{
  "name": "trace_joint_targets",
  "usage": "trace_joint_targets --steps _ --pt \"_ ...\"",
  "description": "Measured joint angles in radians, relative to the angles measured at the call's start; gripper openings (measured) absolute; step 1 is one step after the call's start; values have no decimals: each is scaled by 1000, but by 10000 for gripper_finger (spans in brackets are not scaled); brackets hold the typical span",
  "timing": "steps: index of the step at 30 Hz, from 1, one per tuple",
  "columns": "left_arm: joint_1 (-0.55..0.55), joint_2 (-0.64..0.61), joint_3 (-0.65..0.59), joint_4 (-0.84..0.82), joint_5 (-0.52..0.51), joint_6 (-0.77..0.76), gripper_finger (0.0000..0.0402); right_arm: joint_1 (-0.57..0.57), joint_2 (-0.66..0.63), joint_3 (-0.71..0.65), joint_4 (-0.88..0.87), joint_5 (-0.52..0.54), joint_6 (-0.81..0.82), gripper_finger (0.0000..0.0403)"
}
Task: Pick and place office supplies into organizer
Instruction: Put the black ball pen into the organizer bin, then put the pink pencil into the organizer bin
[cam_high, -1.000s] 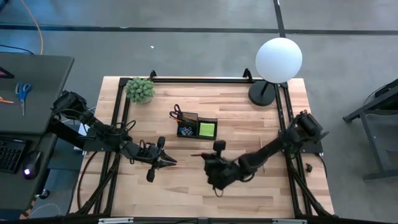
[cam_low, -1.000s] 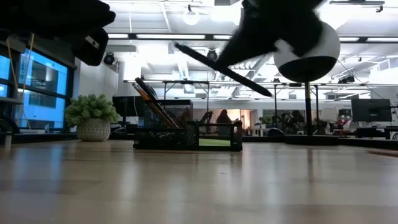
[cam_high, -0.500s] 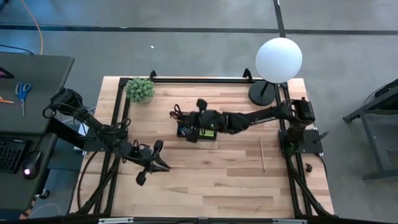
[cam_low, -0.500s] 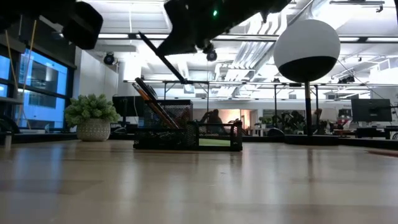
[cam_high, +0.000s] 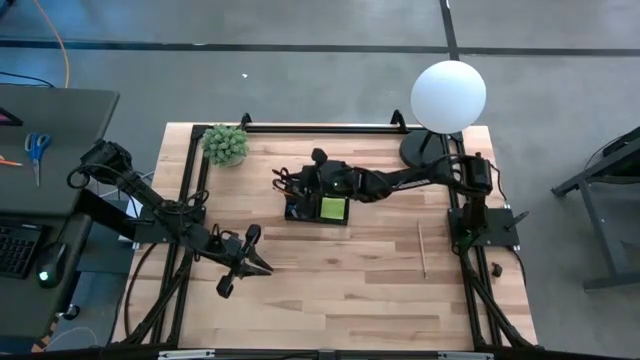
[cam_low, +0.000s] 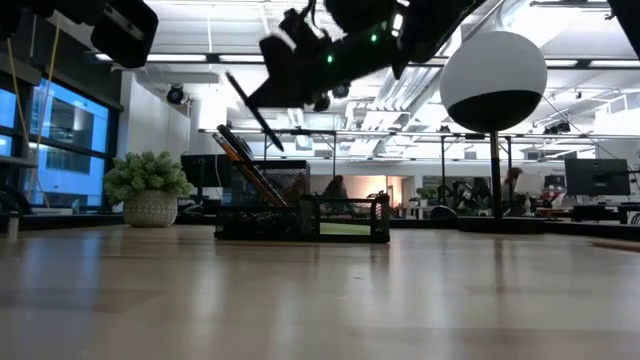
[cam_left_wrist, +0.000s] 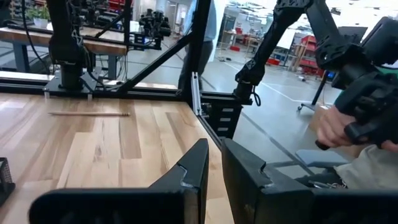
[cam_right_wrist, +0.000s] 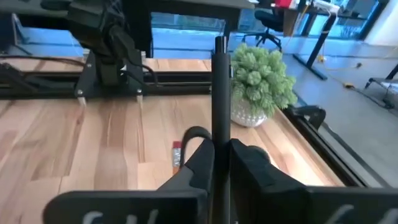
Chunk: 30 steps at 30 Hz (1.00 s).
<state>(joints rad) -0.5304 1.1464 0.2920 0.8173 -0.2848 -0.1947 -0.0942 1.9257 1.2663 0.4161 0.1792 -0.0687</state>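
Note:
The black organizer (cam_high: 318, 205) stands at the table's far middle with a lime-green pad (cam_high: 332, 209), black-handled scissors (cam_right_wrist: 196, 134) and slanting pens (cam_low: 240, 155) in it. Just above it, my right gripper (cam_right_wrist: 221, 146) is shut on a dark pen (cam_right_wrist: 219, 87). One wooden pencil (cam_high: 422, 250) lies flat on the table at the right. My left gripper (cam_left_wrist: 211, 168) hovers shut near the table's front left (cam_high: 252, 265), with nothing in it. My right gripper pinches the dark pen's shaft (cam_right_wrist: 219, 134) between its two fingers, which lie across the pen. The fingers reach in nearly level from the table's right. The pen is lifted clear and slants steeply (cam_low: 255, 110), its lower end just above the organizer's taller part.
A small green plant (cam_high: 226, 144) stands at the far left corner. The white globe lamp (cam_high: 448, 95) and its round black base (cam_high: 420, 150) are at the far right. Black frame rails run along the table's sides. A person's hand (cam_left_wrist: 339, 127) shows beyond the table.
My right gripper has swung from the table's near middle toward the far edge and now hangs over the organizer, carrying the dark pen. It has rolled on the way, and the pen now slants more steeply.

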Motion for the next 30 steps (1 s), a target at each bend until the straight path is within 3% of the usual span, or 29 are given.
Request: trace_joint_targets --steps 5,16,23,27,30 --pt "0 0 0 -2 0 0 35 -18 13 0 -9 -1 43 34" --pt "0 0 0 -8 2 0 35 -23 14 0 -78 0 73 115" --pt "0 0 0 -9 3 3 35 -21 9 0 -163 -63 135 125" --pt "0 1 0 -14 4 5 35 -20 -47 37 -333 -107 140 118" --pt "0 1 0 -19 4 5 35 -11 -114 105 -574 -89 148 112"
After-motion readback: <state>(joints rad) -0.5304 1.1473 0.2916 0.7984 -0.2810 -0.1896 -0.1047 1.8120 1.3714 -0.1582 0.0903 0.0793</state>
